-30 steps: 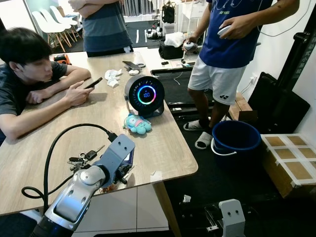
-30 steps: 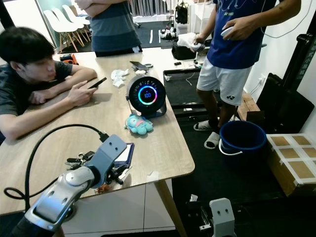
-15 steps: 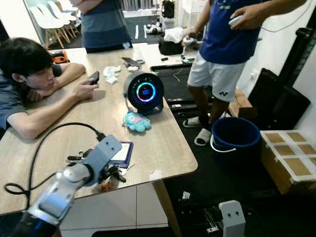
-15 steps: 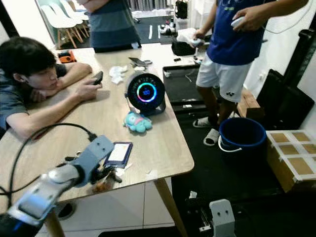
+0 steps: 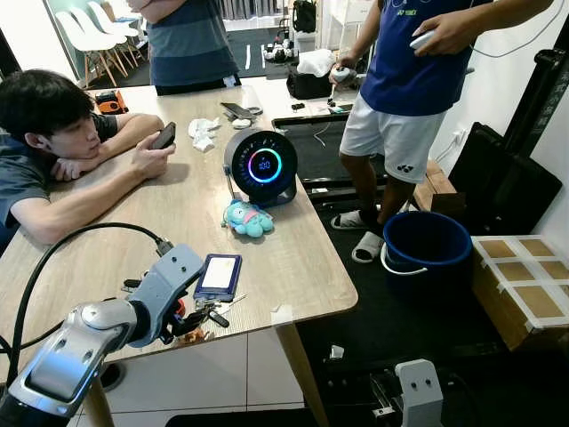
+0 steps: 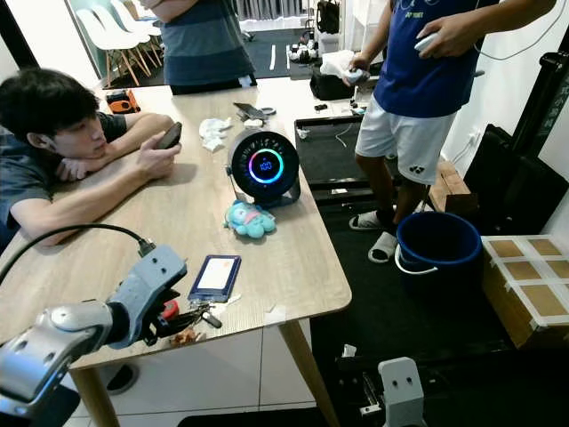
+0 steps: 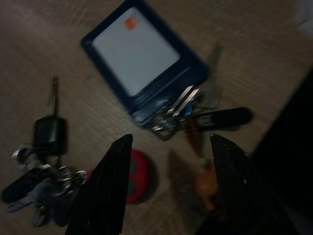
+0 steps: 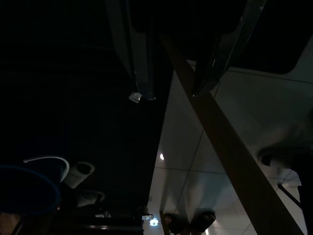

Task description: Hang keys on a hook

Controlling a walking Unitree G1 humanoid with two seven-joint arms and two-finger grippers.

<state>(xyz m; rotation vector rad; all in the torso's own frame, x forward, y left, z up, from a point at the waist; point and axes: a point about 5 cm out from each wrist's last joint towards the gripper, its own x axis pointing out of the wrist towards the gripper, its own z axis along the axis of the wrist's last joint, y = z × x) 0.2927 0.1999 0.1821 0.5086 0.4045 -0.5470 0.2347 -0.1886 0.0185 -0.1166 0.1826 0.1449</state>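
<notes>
- On the wooden table (image 5: pixel 187 205), from my head camera, I count one round black speaker (image 5: pixel 260 167) with a glowing ring, one teal plush toy (image 5: pixel 247 219) just in front of it, and one dark card holder (image 5: pixel 219 275) near the front edge. Two bunches of keys (image 5: pixel 206 311) lie beside that holder, close to the table's edge.
- My left gripper (image 5: pixel 182 322) hangs low over the keys, its silver arm reaching in from the near left corner.
- I see three people: one seated and leaning on the table with a phone (image 5: pixel 164 135), two standing at the far side. One blue bucket (image 5: pixel 425 249) stands on the dark floor to the right.
- Through the left wrist camera, two black fingers (image 7: pixel 108 191) stand spread apart above the table, holding nothing. Between them lie a red tag (image 7: pixel 133 169) and an orange charm (image 7: pixel 207 183); one key bunch touches the card holder, the other lies apart with a black fob.
- My right wrist camera is dark: two fingers (image 8: pixel 137 63) with a gap between them, gripping nothing, above the floor and the bucket.
</notes>
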